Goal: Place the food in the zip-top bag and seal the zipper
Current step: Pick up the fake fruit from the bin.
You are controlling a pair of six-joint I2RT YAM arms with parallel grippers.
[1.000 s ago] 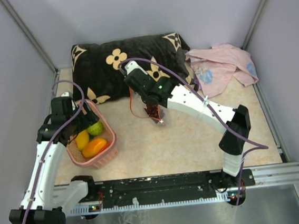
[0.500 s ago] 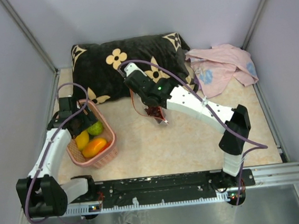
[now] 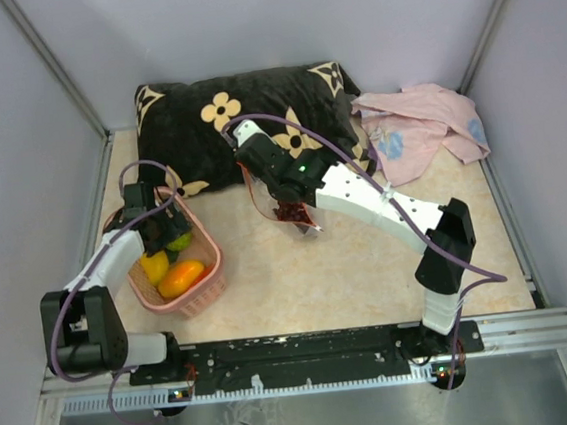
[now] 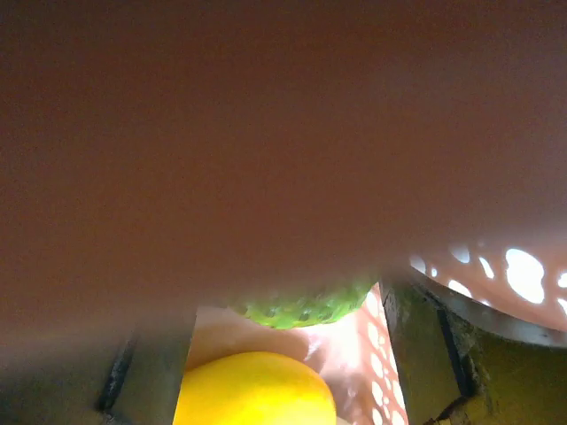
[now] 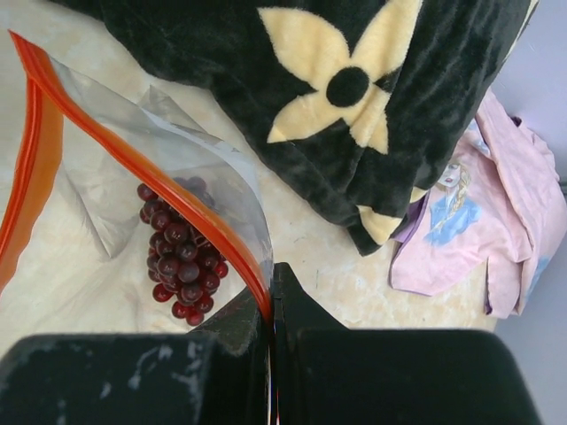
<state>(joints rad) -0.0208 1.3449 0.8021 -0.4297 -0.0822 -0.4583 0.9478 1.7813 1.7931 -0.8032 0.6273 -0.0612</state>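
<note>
My left gripper (image 3: 168,232) is open and reaches low into the far end of a pink basket (image 3: 212,270). In the left wrist view its fingers (image 4: 425,350) stand apart, with a green fruit (image 4: 306,310) just ahead between them and a yellow fruit (image 4: 252,390) below. From above I see the green (image 3: 179,244), yellow (image 3: 154,268) and orange (image 3: 180,279) fruits in the basket. My right gripper (image 5: 272,297) is shut on the red-orange zipper (image 5: 133,159) of the clear zip-top bag (image 5: 97,190) and holds its mouth open. Dark purple grapes (image 5: 182,252) lie inside the bag.
A black pillow with cream flowers (image 3: 240,121) lies along the back, just behind the bag. A pink cloth (image 3: 421,129) sits at the back right. The basket's blurred pink wall (image 4: 266,133) fills most of the left wrist view. Grey walls enclose the table.
My left arm has dropped and its gripper has moved down into the basket, towards the green fruit. The right gripper still holds the bag's zipper in nearly the same place.
</note>
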